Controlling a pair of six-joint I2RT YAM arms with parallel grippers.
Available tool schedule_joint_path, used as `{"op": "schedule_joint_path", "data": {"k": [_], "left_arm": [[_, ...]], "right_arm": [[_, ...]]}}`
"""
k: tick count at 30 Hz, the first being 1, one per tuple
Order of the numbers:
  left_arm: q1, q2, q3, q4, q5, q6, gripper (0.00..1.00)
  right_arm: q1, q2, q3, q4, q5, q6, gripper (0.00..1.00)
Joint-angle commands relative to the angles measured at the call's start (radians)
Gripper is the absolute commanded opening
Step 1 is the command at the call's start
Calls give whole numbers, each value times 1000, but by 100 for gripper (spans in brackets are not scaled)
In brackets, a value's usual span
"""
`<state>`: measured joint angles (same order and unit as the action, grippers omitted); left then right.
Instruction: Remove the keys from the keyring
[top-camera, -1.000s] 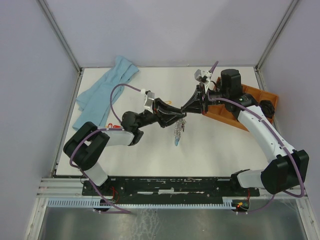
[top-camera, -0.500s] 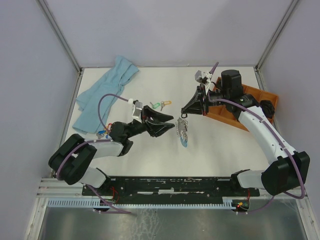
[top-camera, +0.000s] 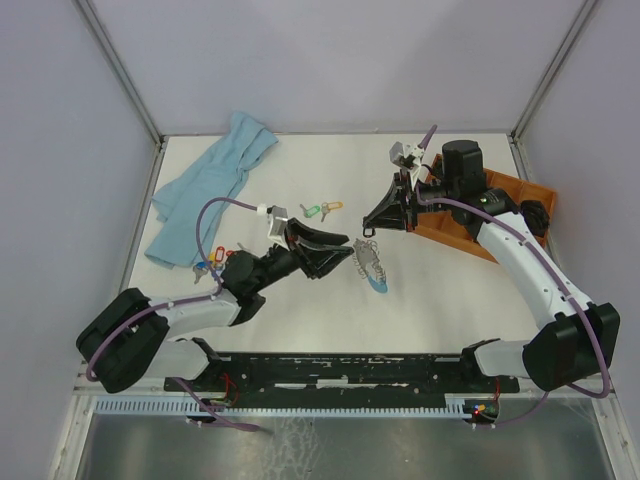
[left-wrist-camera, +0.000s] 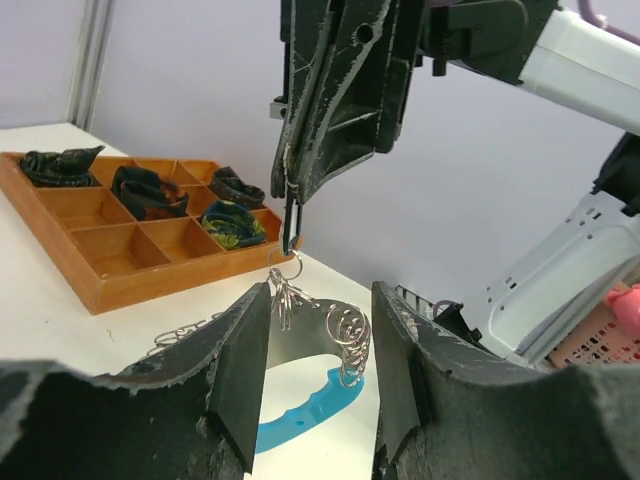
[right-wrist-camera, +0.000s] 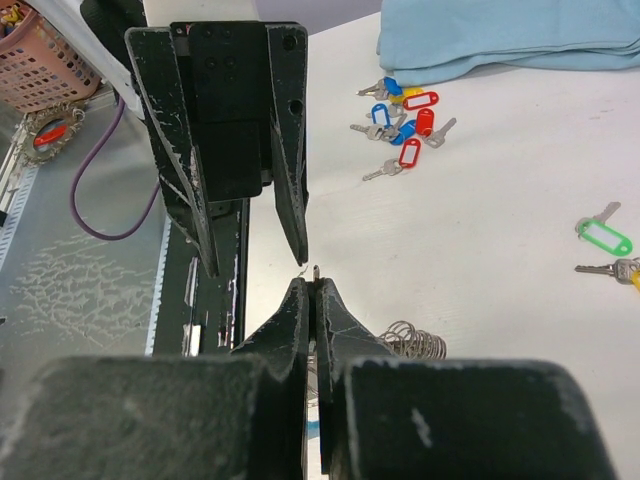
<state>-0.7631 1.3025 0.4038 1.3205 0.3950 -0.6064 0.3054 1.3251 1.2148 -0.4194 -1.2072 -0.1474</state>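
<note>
My left arm has pulled back slightly toward the near left of the bench (top-camera: 450, 300). Its end effector (top-camera: 346, 251) is now half open and empty. My right end effector (top-camera: 373, 229) stays pinched shut on the keyring (top-camera: 370, 266), which hangs mid-bench with keys (left-wrist-camera: 345, 335) still strung on it. I judge another grab is needed.

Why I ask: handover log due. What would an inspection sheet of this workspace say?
Surface: white table, nothing spilled seen.
Job's things: keyring pinched at its top, light-blue end hanging clear above the table; loose keys, one green-tagged, behind it; red- and blue-tagged keys at left.
Clutter: blue cloth far left; wooden tray of dark items at right.
Pincers: left pincer open, facing the keyring; right pincer shut on it.
Cables: purple cable on the left arm, another on the right; no snag seen.
Surroundings: plain walls, metal frame post.
</note>
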Motion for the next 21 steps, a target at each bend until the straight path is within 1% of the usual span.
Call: {"op": "schedule_joint_path", "data": {"k": [1,13,18,21], "left_arm": [[-37,-45,52,-148,-154,63,51],[-73,7,115,-213,-135,26,43],[-74,23,139,-242,-111,19,35],[-75,24,145,-255,-100,20,26]], "right_arm": [[-5,-43,34,33,-29,-9,1],[-5,-50,30,35,-30,-9,1],[-5,-50,30,36,-30,-8,1],[-4,-51,30,36,-31,-8,1]]}}
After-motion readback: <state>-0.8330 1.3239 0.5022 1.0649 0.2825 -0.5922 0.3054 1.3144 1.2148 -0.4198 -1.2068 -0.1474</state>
